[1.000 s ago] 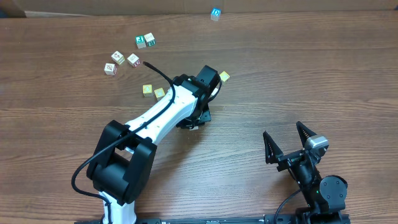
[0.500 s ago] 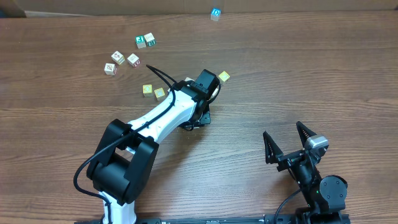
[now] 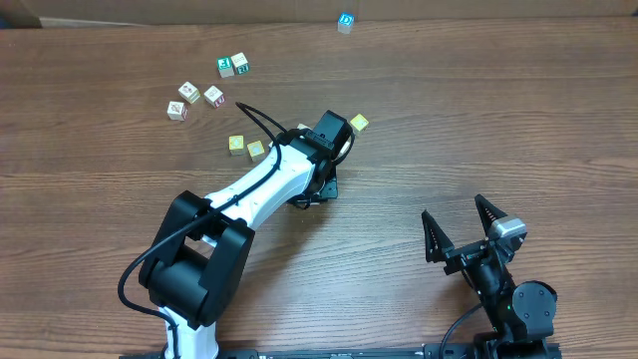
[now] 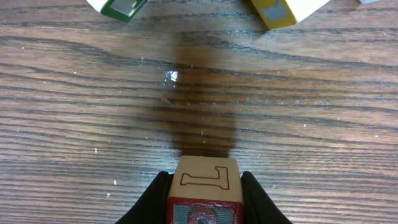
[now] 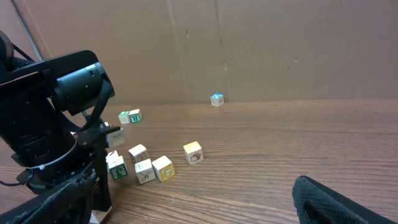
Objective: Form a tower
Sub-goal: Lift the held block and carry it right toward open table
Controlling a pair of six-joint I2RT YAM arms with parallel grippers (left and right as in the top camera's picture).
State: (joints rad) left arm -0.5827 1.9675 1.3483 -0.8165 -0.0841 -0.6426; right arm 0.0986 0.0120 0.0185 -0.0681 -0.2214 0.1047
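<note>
Left gripper is seen pinched shut on a cube; a pale face with a red letter L and a red-edged face under it are shown between the black fingers; whether it is one cube alone or more stacked together cannot be told. From above, the cube is hidden under the white left arm, near the middle of the brown wooden counter; the right gripper is held spread wide at the near right side, well apart from the cube. Loose cubes are scattered on the counter; a blue cube is seen far back; two green cubes are set touching; three red-marked cubes are found near them; two yellow cubes are placed just beside the left arm; one more yellow cube is seen just beside the arm's black wrist.
</note>
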